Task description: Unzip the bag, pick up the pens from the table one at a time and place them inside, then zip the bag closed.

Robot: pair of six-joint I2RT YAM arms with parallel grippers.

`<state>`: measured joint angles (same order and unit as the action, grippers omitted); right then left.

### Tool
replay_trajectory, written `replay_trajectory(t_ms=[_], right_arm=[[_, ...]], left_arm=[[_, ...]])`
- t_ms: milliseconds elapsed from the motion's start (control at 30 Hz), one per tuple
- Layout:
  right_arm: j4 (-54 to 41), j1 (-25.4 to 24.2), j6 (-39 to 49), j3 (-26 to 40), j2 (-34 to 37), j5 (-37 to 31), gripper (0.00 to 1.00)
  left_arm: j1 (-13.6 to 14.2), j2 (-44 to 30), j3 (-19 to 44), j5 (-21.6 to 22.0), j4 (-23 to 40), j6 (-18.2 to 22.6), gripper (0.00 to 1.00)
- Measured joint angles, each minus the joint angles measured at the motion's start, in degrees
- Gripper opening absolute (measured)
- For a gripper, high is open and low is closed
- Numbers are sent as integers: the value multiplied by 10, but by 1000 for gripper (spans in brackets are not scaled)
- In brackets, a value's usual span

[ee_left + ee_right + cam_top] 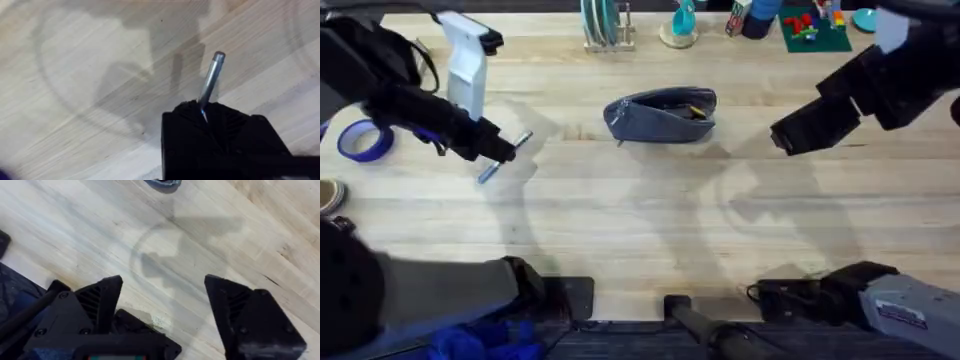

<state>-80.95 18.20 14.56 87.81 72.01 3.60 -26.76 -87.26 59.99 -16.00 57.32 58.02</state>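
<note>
- A robotics lab or workshop bench: a broad desk (650,230) of pale wooden planks with two black robot arms mounted at its near edge.
- Dark cabling and mounting hardware (700,320) sit between the arm bases.
- Test props line the far edge: a green building-brick plate (812,32) with coloured bricks, a rack of plates (605,25), a teal figure on a round base (680,25).
- A roll of blue tape (362,140) lies at the left, a workshop consumable.

Blue-grey bag (661,115) lies unzipped mid-table (640,220) — a silver pen (505,157) slants at its left.
</note>
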Motion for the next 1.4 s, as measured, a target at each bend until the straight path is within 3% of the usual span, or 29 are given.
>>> replay_trajectory(t_ms=[433,567,667,1033,1200,1400], right_arm=[[0,0,0,0,0,0,996],[0,0,0,0,0,0,997],[0,0,0,0,0,0,998],[0,0,0,0,0,0,997],[0,0,0,0,0,0,997],[0,0,0,0,0,0,998]], left_arm=[[0,178,1,-59,4,17,40],[0,215,1,-91,4,18,40],[0,253,1,-139,12,18,40],[0,269,1,-302,16,18,40],[0,269,1,-345,16,18,40],[5,269,1,-363,16,18,40]])
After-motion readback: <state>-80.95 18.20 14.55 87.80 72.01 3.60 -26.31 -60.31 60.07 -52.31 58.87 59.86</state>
